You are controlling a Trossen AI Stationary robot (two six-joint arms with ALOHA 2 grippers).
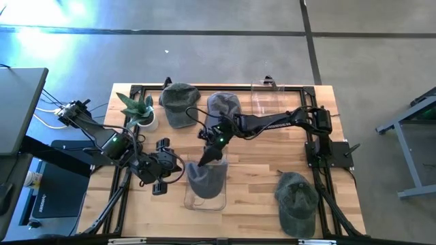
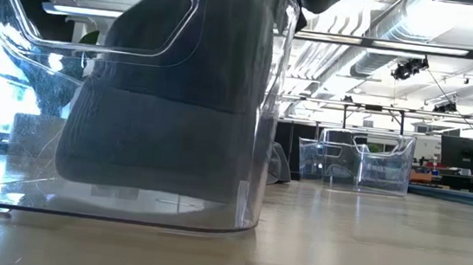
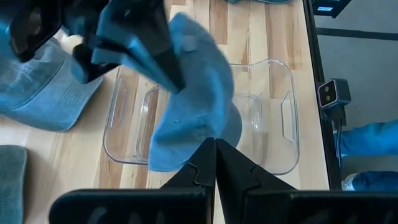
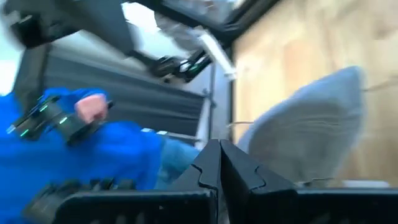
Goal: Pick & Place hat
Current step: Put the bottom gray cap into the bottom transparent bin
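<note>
A grey hat [image 1: 206,178] stands on edge inside a clear bin [image 1: 219,203] at the table's near middle. Through the bin wall in the low view the hat [image 2: 167,126] fills most of the bin [image 2: 250,212]. My right gripper [image 1: 211,154] reaches in from the right, just above the bin, and is shut on the hat's top. My left gripper [image 1: 178,169] hovers beside the bin's left side, shut and holding nothing. Its wrist view looks down on the hat [image 3: 193,106] and the bin [image 3: 283,112]. My right gripper pinches the hat's upper part [image 3: 181,74] between its two fingers [image 3: 163,59]. The fingers slant down from the table's far right. The hat hangs below them into the bin, and its lower part [image 2: 153,185] sits low, near the bin's floor. In the right wrist view the hat [image 4: 305,130] shows just past the shut fingertips.
Two more hats [image 1: 180,102] [image 1: 223,105] lie at the far edge, and a green one [image 1: 298,201] lies near right. A second clear bin [image 1: 267,99] stands far right and a potted plant [image 1: 139,109] far left. A person in blue [image 4: 93,143] is beyond the table.
</note>
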